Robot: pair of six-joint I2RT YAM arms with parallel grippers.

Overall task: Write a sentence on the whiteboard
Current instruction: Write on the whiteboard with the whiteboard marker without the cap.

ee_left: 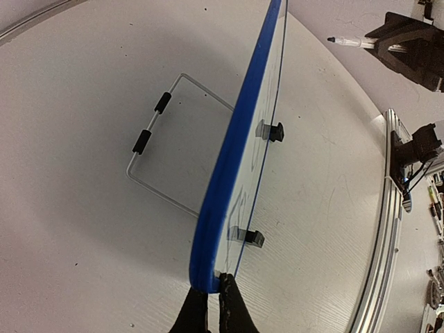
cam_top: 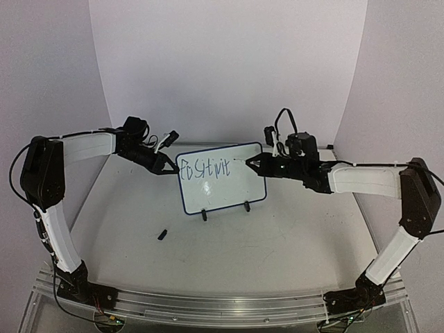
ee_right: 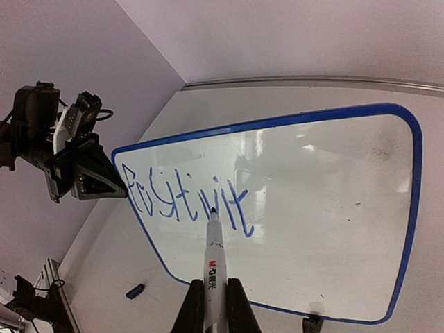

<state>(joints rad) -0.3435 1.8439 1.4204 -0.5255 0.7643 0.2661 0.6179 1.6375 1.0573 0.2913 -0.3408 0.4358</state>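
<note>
As only "Positivit" shows on the whiteboard (cam_top: 232, 186), standing upright mid-table (cam_top: 291, 243), the sentence (ee_right: 187, 201) looks barely begun: 1st word unfinished, rest to come. Left gripper (ee_left: 208, 309) pinches board's left edge, closed tight; right gripper (ee_right: 211, 309) clamps a marker (ee_right: 214, 257), tip at board's writing.

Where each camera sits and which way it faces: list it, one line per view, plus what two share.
Top external: above and behind the arm bases, looking down at the white whiteboard with thin blue frame; both white arms, left gripper and right gripper show.
Left wrist: at the board's edge, looking along it; own black fingers pinch the frame.
Right wrist: facing the board's front and the dark-blue handwritten sentence; own fingers hold a white marker pen.
Shared: top and right wrist both show the left gripper on the board.
</note>
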